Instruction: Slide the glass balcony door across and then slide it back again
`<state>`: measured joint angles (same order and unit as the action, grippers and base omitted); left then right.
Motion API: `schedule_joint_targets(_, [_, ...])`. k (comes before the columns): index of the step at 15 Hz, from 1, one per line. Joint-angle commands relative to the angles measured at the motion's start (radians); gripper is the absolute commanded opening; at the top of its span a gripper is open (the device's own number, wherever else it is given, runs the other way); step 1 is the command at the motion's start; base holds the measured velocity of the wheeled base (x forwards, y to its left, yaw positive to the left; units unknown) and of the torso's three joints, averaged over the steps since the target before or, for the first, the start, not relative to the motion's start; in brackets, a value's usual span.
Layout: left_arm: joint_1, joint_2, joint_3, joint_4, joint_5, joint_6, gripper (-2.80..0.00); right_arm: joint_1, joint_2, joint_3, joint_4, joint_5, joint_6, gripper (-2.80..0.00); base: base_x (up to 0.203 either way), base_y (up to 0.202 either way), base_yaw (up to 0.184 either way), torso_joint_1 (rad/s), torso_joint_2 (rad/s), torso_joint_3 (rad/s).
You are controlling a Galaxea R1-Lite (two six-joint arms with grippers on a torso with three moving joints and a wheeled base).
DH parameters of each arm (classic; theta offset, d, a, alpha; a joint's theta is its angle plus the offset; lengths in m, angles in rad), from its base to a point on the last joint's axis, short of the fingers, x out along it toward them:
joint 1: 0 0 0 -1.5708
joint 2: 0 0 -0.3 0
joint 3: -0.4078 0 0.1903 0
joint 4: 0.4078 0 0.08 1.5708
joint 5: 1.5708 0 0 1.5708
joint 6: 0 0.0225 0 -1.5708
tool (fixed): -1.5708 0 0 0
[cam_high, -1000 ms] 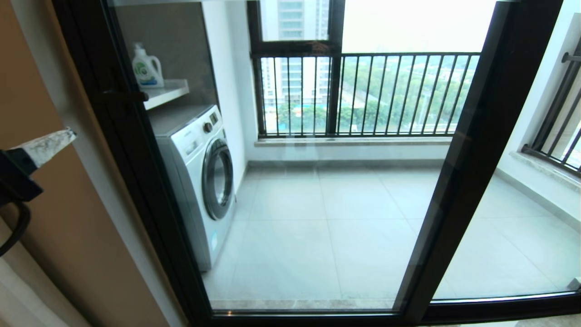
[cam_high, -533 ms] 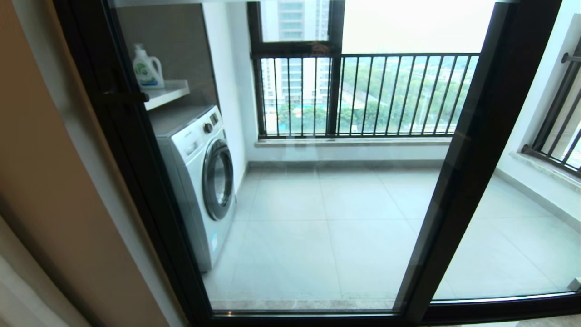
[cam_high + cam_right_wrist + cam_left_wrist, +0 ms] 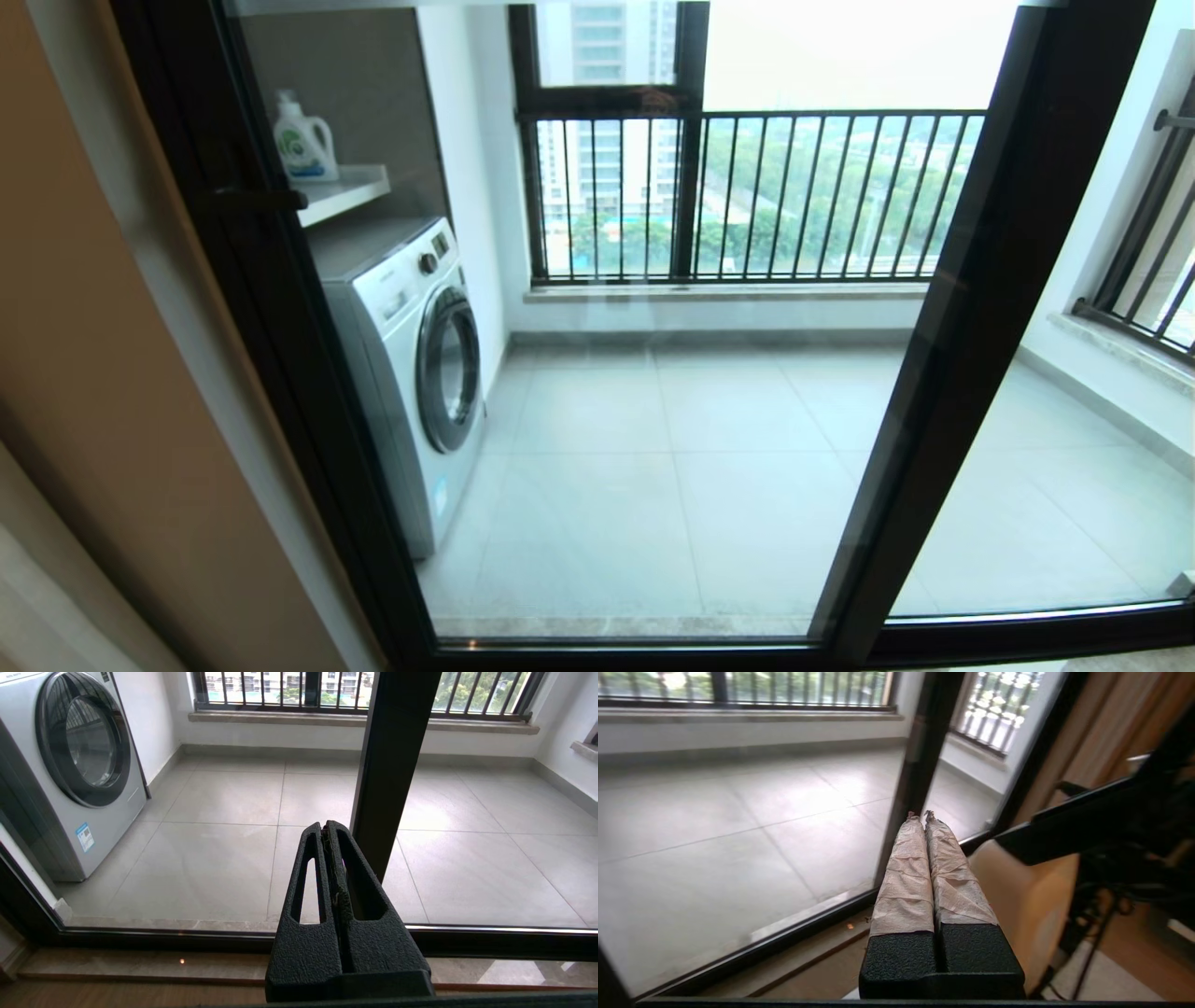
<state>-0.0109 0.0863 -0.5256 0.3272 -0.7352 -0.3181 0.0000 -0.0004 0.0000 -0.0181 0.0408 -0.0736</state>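
The glass balcony door (image 3: 280,308) fills the head view, its dark left upright standing against the beige wall. A small dark latch handle (image 3: 266,198) sticks out of that upright. Its other dark upright (image 3: 971,308) slants down on the right. Neither gripper shows in the head view. In the left wrist view, my left gripper (image 3: 920,815) is shut, its tape-wrapped fingers empty, low near the floor track and pointing at a dark upright (image 3: 920,756). In the right wrist view, my right gripper (image 3: 324,826) is shut and empty, also low before the glass, beside an upright (image 3: 392,765).
Behind the glass stand a white washing machine (image 3: 411,364) and a detergent bottle (image 3: 303,140) on a shelf at the left. A black barred railing (image 3: 794,196) runs along the balcony's far side. A beige wall (image 3: 93,373) borders the door on the left.
My left gripper showed at the head view's left edge one second ago and has since dropped out of that view. The door has not moved.
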Motion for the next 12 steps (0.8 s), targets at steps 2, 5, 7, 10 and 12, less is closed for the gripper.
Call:
schedule_joint_targets(2, [0.006, -0.085, 0.209, 0.008, 0.492, 0.245, -2.80, 0.000, 0.000, 0.009, 0.000, 0.001, 0.000, -2.80, 0.000, 0.000, 0.000, 0.000, 0.00, 0.000])
schedule_joint_targets(5, [0.007, -0.085, 0.475, -0.282, 0.658, 0.376, -2.80, 0.000, 0.000, 0.009, 0.000, 0.001, 0.000, -2.80, 0.000, 0.000, 0.000, 0.000, 0.00, 0.000])
schedule_joint_targets(7, [0.008, -0.085, 0.536, -0.319, 0.687, 0.458, -2.80, 0.000, 0.000, 0.009, 0.000, 0.001, 0.000, -2.80, 0.000, 0.000, 0.000, 0.000, 0.00, 0.000])
schedule_joint_targets(10, [0.008, -0.083, 0.527, -0.323, 0.674, 0.478, -2.80, 0.000, 0.000, 0.009, 0.000, 0.001, 0.000, -2.80, 0.000, 0.000, 0.000, 0.000, 0.00, 0.000])
schedule_joint_targets(12, [0.008, -0.085, 0.527, -0.322, 0.681, 0.438, -2.80, 0.000, 0.000, 0.009, 0.000, 0.001, 0.000, -2.80, 0.000, 0.000, 0.000, 0.000, 0.00, 0.000])
